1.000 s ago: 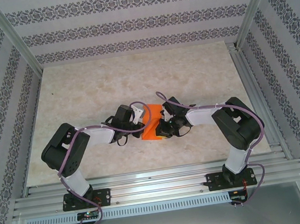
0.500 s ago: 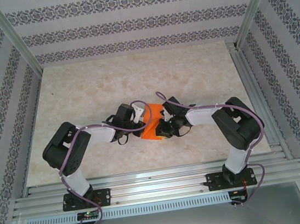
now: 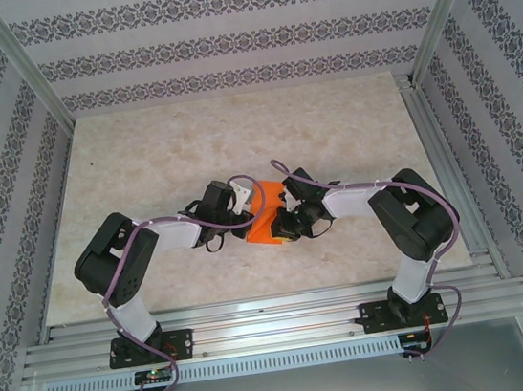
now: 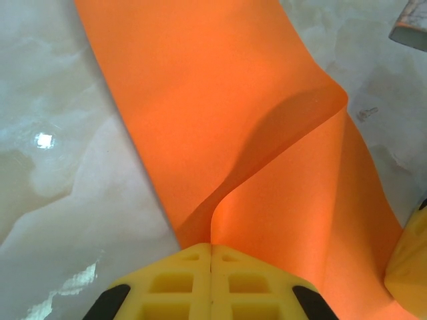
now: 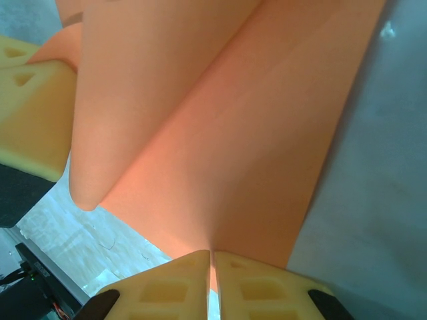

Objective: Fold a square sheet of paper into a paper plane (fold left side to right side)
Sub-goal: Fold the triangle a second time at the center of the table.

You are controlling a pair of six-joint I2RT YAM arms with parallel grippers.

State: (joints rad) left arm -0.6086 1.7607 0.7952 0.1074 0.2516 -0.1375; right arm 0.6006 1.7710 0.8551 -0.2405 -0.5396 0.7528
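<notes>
One orange paper (image 4: pixel 200 100); left fingers (image 4: pixel 175 285) pinching it, right fingers (image 5: pixel 168 288) slightly open at its edge.

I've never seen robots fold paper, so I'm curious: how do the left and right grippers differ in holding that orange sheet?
The left gripper reaches in from the left, the right gripper from the right. The left gripper pinches the orange sheet where it curls upward; the right gripper is slightly open at the sheet's edge. Both are yellow-tipped, but only the left is shut on the sheet.
</notes>
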